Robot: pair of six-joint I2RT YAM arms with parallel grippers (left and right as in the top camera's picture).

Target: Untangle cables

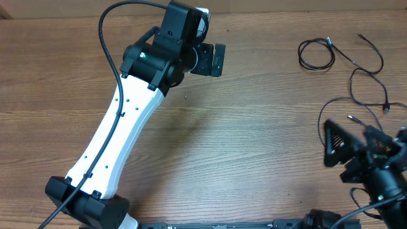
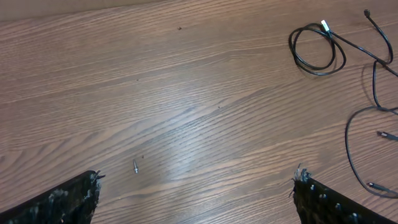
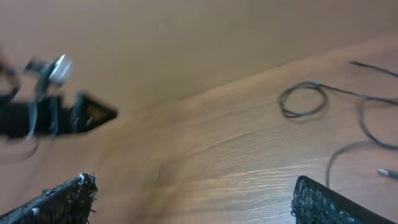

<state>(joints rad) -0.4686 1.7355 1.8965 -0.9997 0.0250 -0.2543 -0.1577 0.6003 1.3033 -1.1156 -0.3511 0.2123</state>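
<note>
The cables lie at the table's far right. One thin black cord is coiled in a small loop [image 1: 317, 54], with a tail running right to a curved cord [image 1: 369, 54]. Another cord [image 1: 356, 95] curves loosely below, with small plug ends. The loop also shows in the left wrist view [image 2: 316, 48] and in the right wrist view [image 3: 302, 99]. My left gripper [image 1: 215, 59] is open and empty at the far middle, well left of the cables. My right gripper [image 1: 331, 143] is open and empty at the right, just below the lower cord.
A small metal screw [image 1: 185, 96] lies on the wooden table [image 1: 241, 140] near the left gripper; it also shows in the left wrist view [image 2: 135, 165]. The left arm [image 1: 121, 133] stretches diagonally across the left half.
</note>
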